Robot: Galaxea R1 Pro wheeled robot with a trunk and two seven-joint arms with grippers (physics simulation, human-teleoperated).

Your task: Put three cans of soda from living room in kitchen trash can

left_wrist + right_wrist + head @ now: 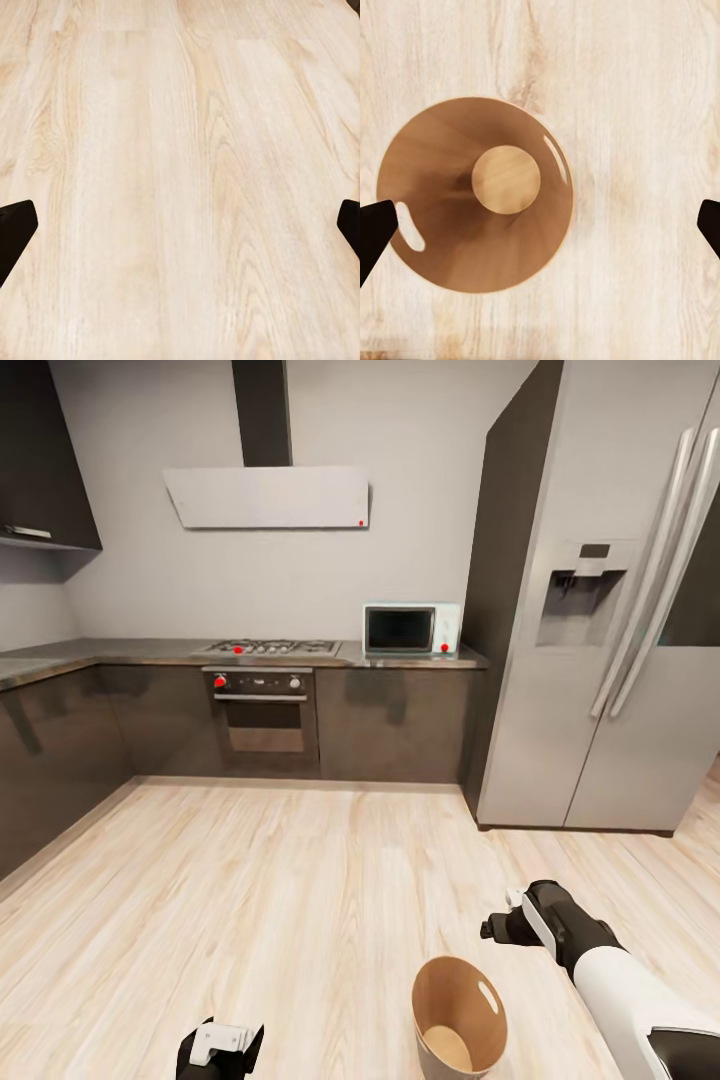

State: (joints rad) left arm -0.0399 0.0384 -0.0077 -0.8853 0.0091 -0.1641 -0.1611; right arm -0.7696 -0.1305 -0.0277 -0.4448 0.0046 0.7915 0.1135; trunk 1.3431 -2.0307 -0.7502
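Observation:
I am in the kitchen. The tash can, a pale round bucket with a brown inside, stands on the wood floor at the lower right. Looking straight down into the tash can in the right wrist view, I see only its bare brown bottom. My right gripper hovers above the floor just beyond the rim, and the right gripper is open, its fingers spread wide. My left gripper hangs low on the left; the left gripper is open over bare floorboards. The can of soda are out of view.
Dark cabinets run along the left wall and the back. Set into the back run is an oven under a hob, with a white microwave on the counter. A tall steel fridge stands at the right. Wood floor lies between.

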